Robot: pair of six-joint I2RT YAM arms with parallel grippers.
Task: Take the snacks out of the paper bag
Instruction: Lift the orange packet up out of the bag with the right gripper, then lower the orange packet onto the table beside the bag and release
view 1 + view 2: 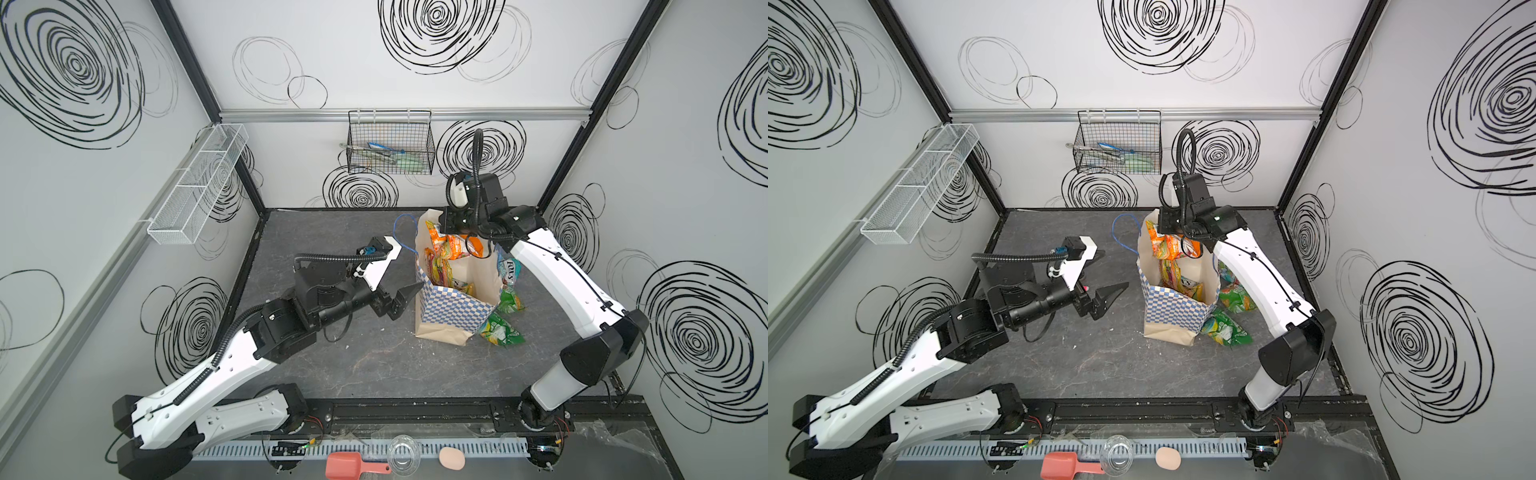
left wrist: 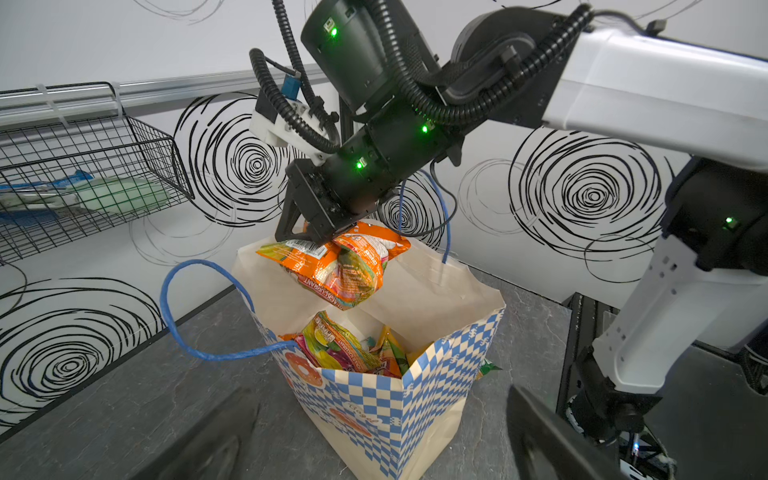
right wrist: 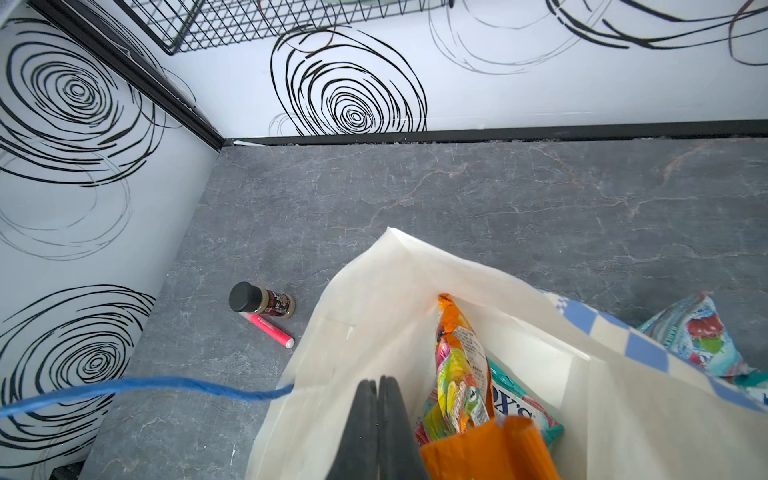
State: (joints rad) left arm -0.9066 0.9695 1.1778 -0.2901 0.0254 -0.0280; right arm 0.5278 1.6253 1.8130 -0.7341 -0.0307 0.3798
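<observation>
The right end effector (image 2: 316, 237), pressed together, is pinching the flat sealed edge of an orange packet (image 2: 347, 270) dangling over the paper bag (image 2: 374, 399) mouth, probably the surest hold on such light, crinkly, slippery film, while the left end effector (image 1: 1102, 274) is hovering spread nearby.

In a top view, we find the paper bag (image 1: 453, 309) standing upright on the grey table (image 1: 332, 365) with its mouth open. The right gripper (image 1: 457, 232) sits over the mouth and grips an orange packet (image 1: 451, 245); its fingertips are hidden. Yellow packets (image 1: 440, 270) sit inside. Outside the bag's right wall lie a teal packet (image 1: 508, 270), a green packet (image 1: 510, 301) and a second green packet (image 1: 500, 330). The left gripper (image 1: 410, 268) is spread wide, one finger (image 1: 409, 291) at the bag's left edge; we cannot confirm contact.
</observation>
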